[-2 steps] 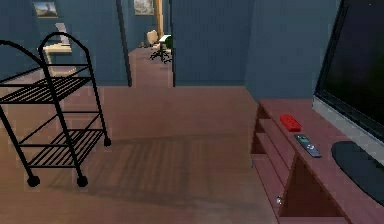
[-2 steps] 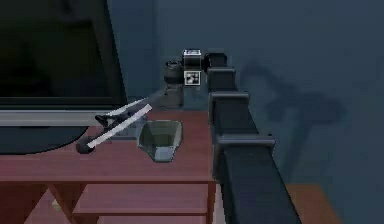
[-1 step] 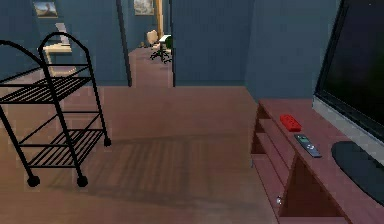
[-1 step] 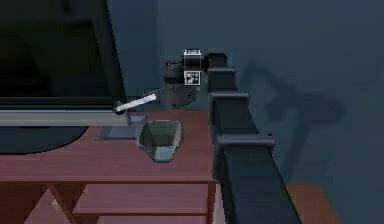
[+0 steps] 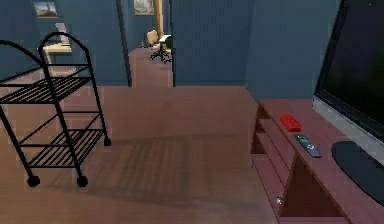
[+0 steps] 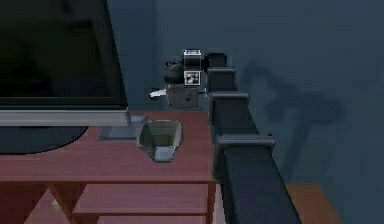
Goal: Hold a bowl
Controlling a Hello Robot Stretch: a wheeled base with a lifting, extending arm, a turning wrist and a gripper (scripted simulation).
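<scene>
Bowl (image 6: 160, 139): grey, resting on the red-brown TV stand (image 6: 100, 166), just beside the television (image 6: 55, 55) base; not yet lifted. Gripper (image 6: 158, 95): near the bowl; jaw state and load cannot be told. Clearance: television close on one side, wall behind, arm (image 6: 240, 135) alongside

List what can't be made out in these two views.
- Arm side view: whether the gripper holds anything cannot be told. Its dark far end is hard to pick out, close to the grey bowl.
- Arm side view: the television is cut off by the left and top edges.
- Forward view: the red thing on the stand is too small to name.
</scene>
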